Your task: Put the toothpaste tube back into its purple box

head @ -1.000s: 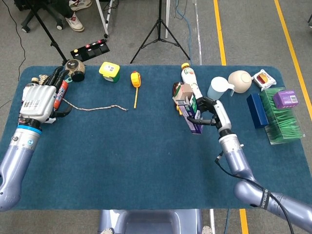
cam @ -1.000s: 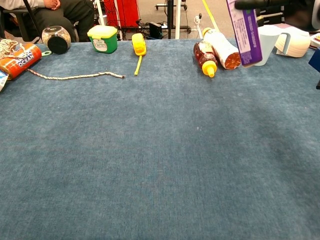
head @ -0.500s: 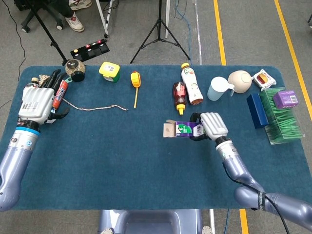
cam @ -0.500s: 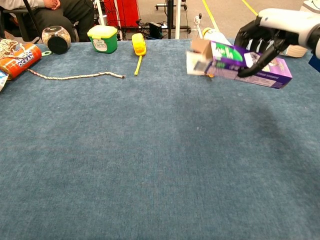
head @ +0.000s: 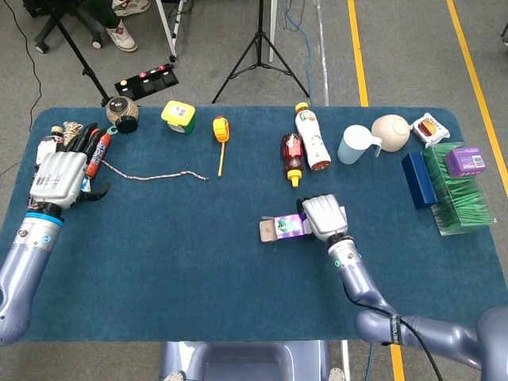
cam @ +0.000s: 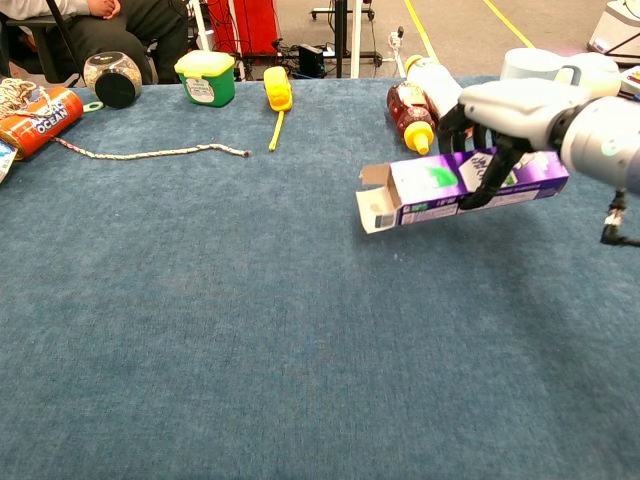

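Glossy printed cardboard purple box [cam: 450, 187]; matt, napped blue cloth table cover [cam: 250, 330].

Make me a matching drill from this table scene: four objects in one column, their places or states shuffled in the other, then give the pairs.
Objects:
1. purple box
2. orange can
3. rope
4. yellow tape measure

Places or states:
A. stretched along the cloth right of the left hand
B. gripped by the right hand, flaps open, pointing left
C. lying at the left hand's fingertips
D. near the far edge, tape pulled out

Pairs: 1-B, 2-C, 3-A, 4-D
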Tool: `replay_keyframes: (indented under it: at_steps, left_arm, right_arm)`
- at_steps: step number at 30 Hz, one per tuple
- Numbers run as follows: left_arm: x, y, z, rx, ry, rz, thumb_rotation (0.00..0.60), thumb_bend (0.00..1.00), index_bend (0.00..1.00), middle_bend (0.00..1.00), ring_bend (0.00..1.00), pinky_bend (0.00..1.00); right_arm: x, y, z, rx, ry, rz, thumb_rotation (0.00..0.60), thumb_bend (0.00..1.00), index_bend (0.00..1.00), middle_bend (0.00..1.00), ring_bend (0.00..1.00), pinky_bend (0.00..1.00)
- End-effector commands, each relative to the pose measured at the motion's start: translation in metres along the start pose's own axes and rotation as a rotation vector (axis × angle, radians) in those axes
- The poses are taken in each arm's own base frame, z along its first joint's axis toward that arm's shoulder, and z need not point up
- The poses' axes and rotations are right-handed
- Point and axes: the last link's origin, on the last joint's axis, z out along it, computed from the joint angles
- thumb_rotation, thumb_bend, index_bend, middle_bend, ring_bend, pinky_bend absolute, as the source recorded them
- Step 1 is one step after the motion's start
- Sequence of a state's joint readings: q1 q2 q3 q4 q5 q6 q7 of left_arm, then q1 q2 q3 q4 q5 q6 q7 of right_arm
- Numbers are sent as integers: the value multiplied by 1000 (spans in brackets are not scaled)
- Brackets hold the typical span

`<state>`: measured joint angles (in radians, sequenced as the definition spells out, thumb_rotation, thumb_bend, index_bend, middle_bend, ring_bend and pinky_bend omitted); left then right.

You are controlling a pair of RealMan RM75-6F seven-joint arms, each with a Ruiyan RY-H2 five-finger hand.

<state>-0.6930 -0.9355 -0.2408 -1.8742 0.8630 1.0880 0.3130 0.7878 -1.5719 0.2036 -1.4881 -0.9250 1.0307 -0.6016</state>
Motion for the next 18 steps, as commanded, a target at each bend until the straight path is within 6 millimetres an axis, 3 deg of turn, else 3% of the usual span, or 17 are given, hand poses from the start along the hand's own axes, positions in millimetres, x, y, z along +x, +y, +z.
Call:
replay_keyframes:
  at_steps: [1,4,8,13,18]
  left_arm:
    - [-3,-3,-1,3,0,-2,600,276,0,0,101,290]
    - [-5,-6,-1,7,-2,-7,600,276,0,0,101,290]
    - [-7,-10,-1,11,-5,-11,600,276,0,0,101,290]
    - [-9,-11,-2,6,-5,-13,600,276,0,0,101,290]
    - [-12,-16,-14,-12,-5,-22,600,276,0,0,87,289]
  right_arm:
    - [-8,-7,1,-21,-12,-11,600,388,554,672,600,759]
    - [-11,-9,1,-28,-31,-2,600,342,461,595,564,755]
    - [-5,-8,-1,-22,-78,49,600,16,165,298,365,678]
    - [10,-6,-7,-17,-75,77,600,0,89,132,184,493]
    - [29,8,-18,-14,-39,90,600,0,84,103,128,339]
